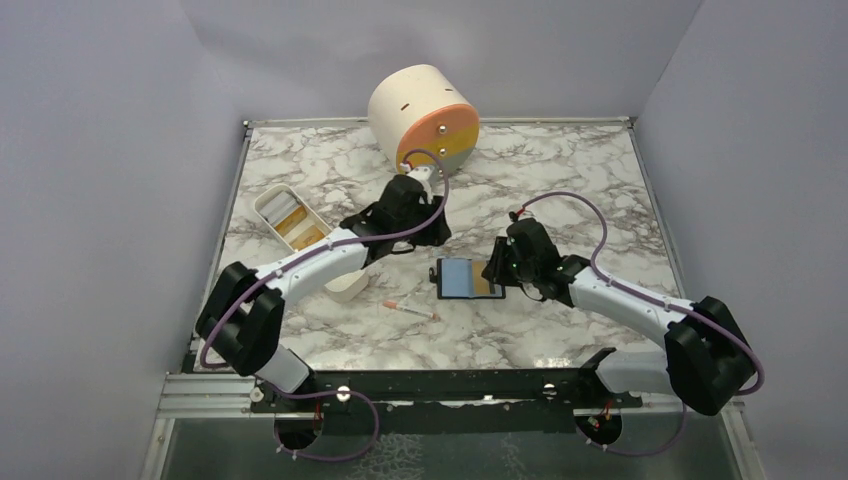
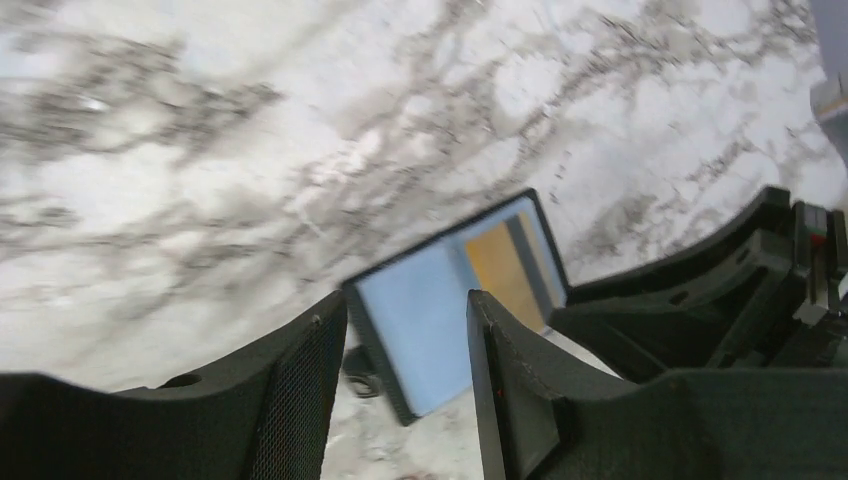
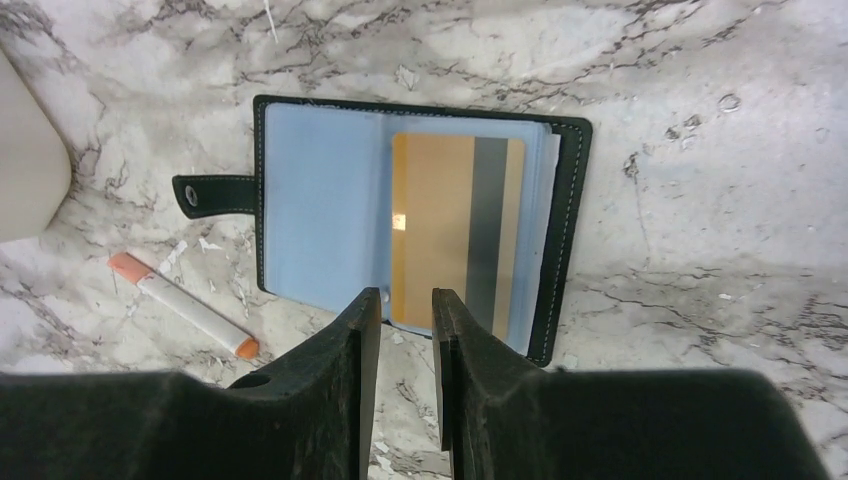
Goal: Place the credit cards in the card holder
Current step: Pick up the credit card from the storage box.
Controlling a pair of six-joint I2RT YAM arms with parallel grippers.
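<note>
Orange card (image 3: 440, 220) lies on the holder (image 3: 570, 200); I'd nudge it in squarely with my right claw (image 3: 407, 296), barely ajar, empty; left claw (image 2: 407, 300) half-spread, empty.

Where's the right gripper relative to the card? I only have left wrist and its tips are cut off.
Observer: Right gripper is at the orange card's near edge, jaws narrowly apart. The card lies flat on the open card holder.
Operator: Anything loose near the holder?
Observer: A white-and-pink stick lies on the table, left of the holder in the right wrist view and apart from it.
Operator: Anything else out?
Observer: A white tray sits toward the table's left edge in the top view.
</note>
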